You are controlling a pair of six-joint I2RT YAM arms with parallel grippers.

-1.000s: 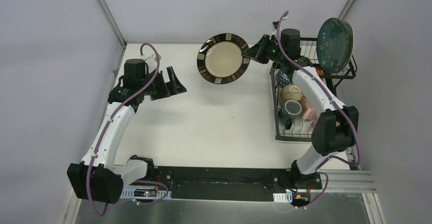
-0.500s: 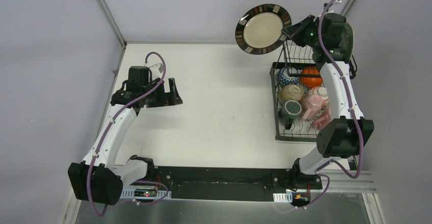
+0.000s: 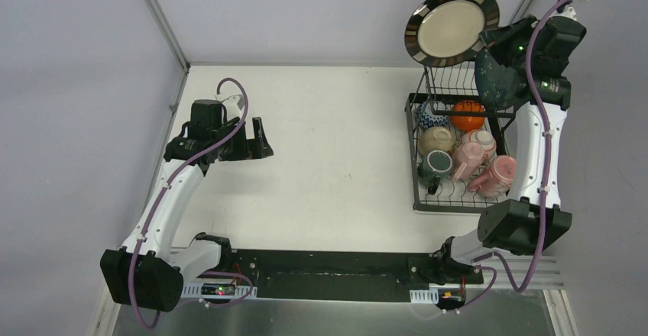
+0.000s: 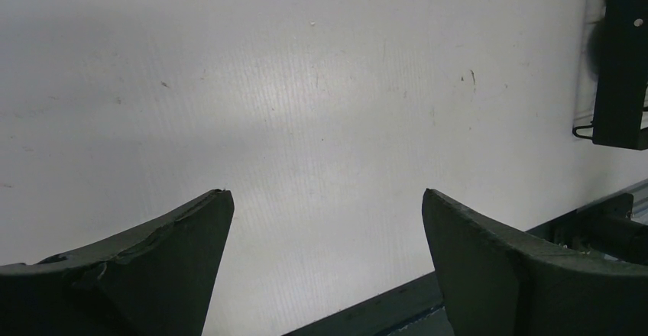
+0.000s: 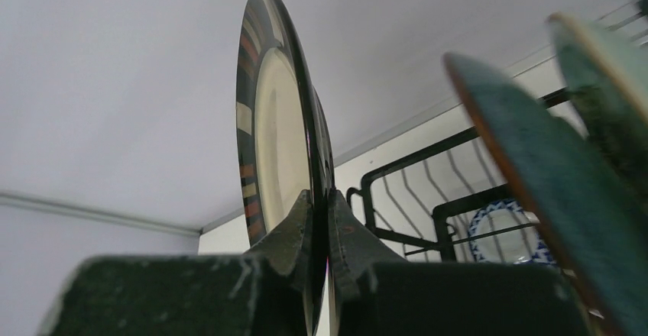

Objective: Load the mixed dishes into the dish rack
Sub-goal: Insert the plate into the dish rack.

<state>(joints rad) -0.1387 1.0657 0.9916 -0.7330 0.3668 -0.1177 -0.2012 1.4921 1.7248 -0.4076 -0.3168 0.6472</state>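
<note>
The right arm stands stretched tall along the table's (image 3: 336, 169) right edge, elbow low and forearm rising beside the dish rack (image 3: 417, 169) at the far right corner. Its right claw (image 3: 493, 40) pinches the rim of the dark-rimmed beige plate (image 3: 451, 30). The plate is held on edge in the air above the rack's far end, just beside the dark teal speckled plate (image 3: 495, 85) standing there. An orange bowl (image 3: 467, 114) and pink cups (image 3: 468, 158) sit lower in the rack. The left arm is bent near the table's left edge, with the left claw (image 3: 261, 137) spread wide and hovering over bare table.
</note>
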